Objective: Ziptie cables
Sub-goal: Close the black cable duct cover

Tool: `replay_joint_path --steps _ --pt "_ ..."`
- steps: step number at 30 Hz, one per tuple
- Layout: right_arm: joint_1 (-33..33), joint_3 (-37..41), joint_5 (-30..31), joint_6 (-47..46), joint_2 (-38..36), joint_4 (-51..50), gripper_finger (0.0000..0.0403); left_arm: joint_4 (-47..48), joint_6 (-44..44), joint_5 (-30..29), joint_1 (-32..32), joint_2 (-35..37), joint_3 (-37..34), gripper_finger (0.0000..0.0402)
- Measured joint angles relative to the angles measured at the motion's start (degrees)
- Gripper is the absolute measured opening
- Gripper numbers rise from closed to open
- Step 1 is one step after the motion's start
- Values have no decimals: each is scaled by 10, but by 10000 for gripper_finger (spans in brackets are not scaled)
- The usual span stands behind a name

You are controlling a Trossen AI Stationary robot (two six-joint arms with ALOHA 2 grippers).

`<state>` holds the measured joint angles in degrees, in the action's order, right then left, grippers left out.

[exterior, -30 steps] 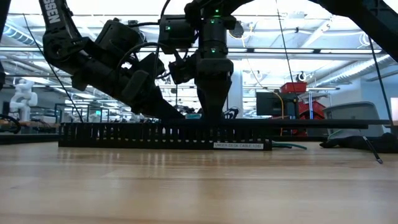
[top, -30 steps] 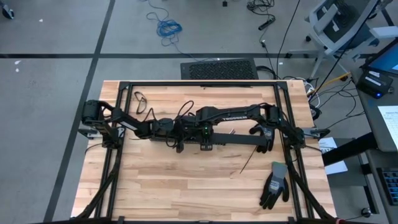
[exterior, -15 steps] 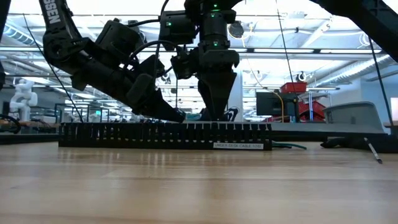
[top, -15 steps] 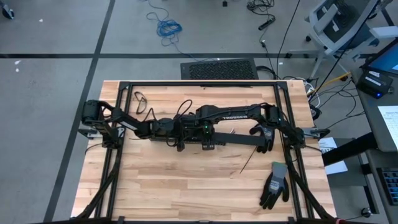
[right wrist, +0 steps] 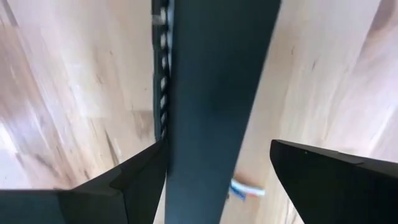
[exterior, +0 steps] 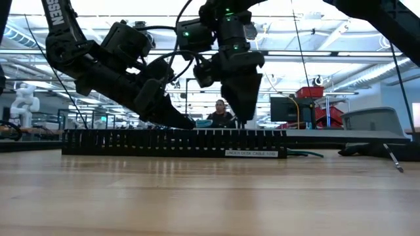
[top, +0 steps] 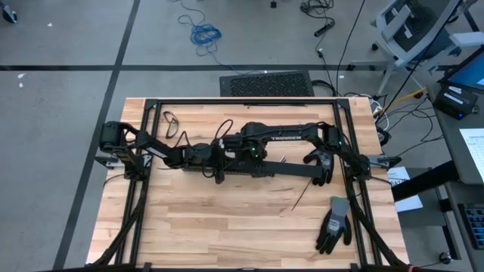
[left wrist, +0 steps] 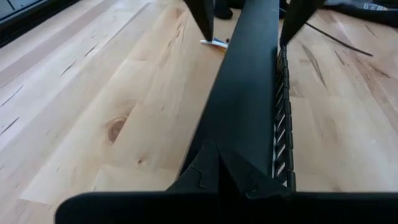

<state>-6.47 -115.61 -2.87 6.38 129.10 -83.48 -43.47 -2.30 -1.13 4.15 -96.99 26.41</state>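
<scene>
Since the earlier frames, the right gripper (exterior: 241, 117) has shifted sideways along the long black slotted plastic cable duct (exterior: 174, 142) and away from the left gripper (exterior: 176, 120), as the low view shows. Right arm reaches across from the right side of the light wooden table (top: 227, 219) and points steeply down, its 2 fingers (right wrist: 127, 177) spread wide and straddling the duct without gripping it; left arm slants low from the left, its fingers pressed together at the duct's top. Of the cables (right wrist: 247, 188), only a short white and blue piece is visible, lying on the wood just beside the duct.
</scene>
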Motion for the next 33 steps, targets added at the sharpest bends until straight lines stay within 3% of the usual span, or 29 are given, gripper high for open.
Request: replay_joint_path --steps 4,8,16,27,33 --pt "1 39 0 -14 -27 -2 271 -1 1 -5 0 0 0 0" --pt "2 132 11 -61 -83 21 271 -3 -2 -10 0 0 1 0" --pt "37 322 37 -196 -196 157 271 -31 -11 -32 0 0 4 0" --pt "84 338 115 -216 -223 144 274 -43 -2 -34 -1 0 23 0" --pt "84 340 104 -196 -237 155 274 -43 -2 -32 -1 1 31 0"
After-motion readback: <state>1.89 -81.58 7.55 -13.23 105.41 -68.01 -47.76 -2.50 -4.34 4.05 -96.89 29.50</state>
